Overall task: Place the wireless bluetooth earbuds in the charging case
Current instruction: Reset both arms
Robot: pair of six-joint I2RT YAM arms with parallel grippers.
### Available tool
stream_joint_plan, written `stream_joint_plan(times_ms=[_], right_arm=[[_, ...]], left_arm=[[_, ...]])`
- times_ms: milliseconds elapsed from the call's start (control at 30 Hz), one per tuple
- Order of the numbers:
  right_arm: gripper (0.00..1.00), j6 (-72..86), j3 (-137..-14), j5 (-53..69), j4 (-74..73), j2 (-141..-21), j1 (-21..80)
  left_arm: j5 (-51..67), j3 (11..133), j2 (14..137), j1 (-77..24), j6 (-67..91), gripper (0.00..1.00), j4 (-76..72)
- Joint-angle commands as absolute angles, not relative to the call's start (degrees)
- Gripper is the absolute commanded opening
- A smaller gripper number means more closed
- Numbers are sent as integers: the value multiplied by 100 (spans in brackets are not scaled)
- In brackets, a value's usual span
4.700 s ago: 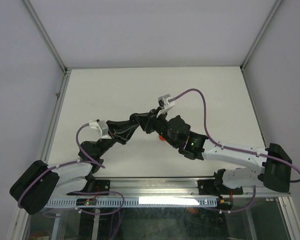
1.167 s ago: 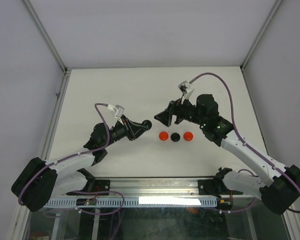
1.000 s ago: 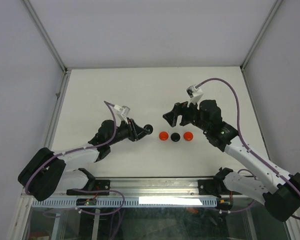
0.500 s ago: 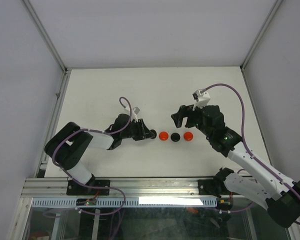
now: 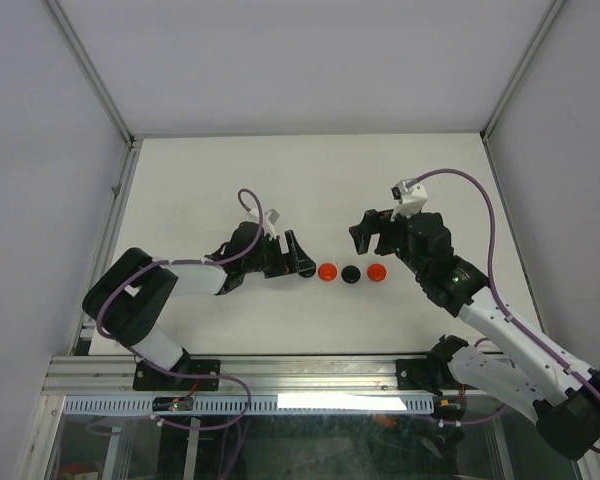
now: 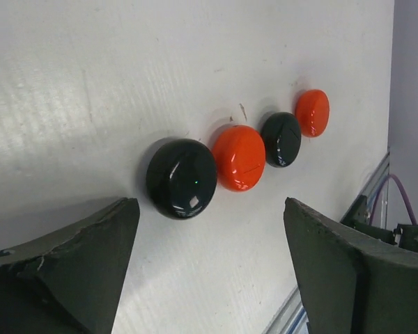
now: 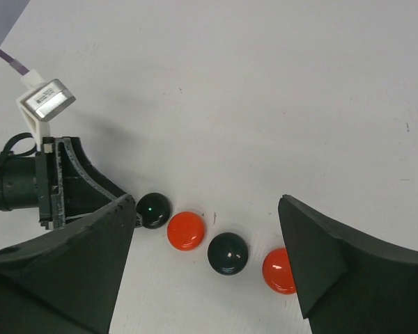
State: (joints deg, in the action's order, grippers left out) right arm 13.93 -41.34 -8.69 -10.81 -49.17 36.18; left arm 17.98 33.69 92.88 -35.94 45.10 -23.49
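We see left gripper (image 6: 210, 226) spread wide by round glossy black disc (image 6: 182, 178), right gripper (image 7: 205, 203) spread too; risk: finger knocks it vs. round red disc (image 6: 240, 157).

Overhead view, two close wrist views

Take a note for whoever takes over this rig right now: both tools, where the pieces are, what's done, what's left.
Left tool: open, low over the table; end black disc just ahead between its fingers, not gripped.
Right tool: open, empty, above the row.
Pieces: one row, end black disc, red disc, second black disc, far red disc.
Done: discs lined up.
Left: no loose earbuds or open charging case in view; insertion unconfirmed, check.
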Motion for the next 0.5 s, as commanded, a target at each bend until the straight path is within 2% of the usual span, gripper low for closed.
stream_joint_plan(times_ms=[0,133,233,467], right_arm=[[87,1332,-4232,-1250,-1098,-4761,3596],[92,1336,-4304,-1547,-1368,-4679,3604],[99,1407,-4311,-1883,-1636,-4566,3603],[99,1715,-4451,-2869,-2443,-4303,3604]], left_arm=[[971,3347,8528,-3595,4091,89,-1304],[242,3318,7631,-3581,3921,99,-644],[-508,3417,6941,-3577,3824,99,74],[-1997,3803,4855,-3577,3652,99,1752]])
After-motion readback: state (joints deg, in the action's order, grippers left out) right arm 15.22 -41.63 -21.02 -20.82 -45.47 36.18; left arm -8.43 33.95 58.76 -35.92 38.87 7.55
